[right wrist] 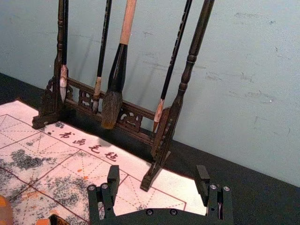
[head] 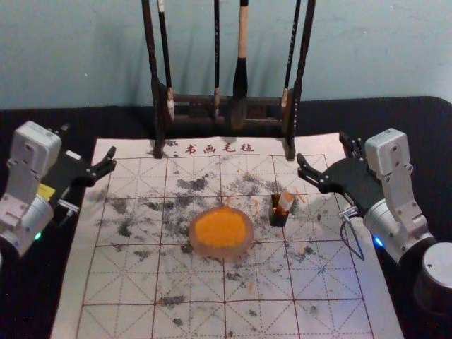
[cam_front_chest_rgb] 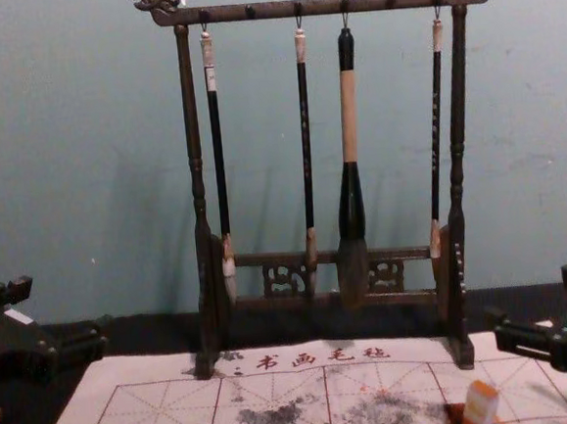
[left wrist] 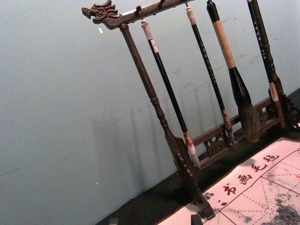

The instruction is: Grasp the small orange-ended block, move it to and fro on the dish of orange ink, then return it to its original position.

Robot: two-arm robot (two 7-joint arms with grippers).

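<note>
The small orange-ended block leans in a little dark holder, right of the round dish of orange ink. In the chest view the block shows its orange top and pale side. My right gripper is open above the cloth's right edge, behind and to the right of the block; in its wrist view the gripper has nothing between its fingers, with part of the dish at the edge. At the cloth's left edge, my left gripper is parked open.
A dark wooden rack with hanging brushes stands behind the dish and block, at the back of the ink-stained white cloth. Its nearer right foot is close to my right gripper. Black table covering surrounds the cloth; a wall rises behind.
</note>
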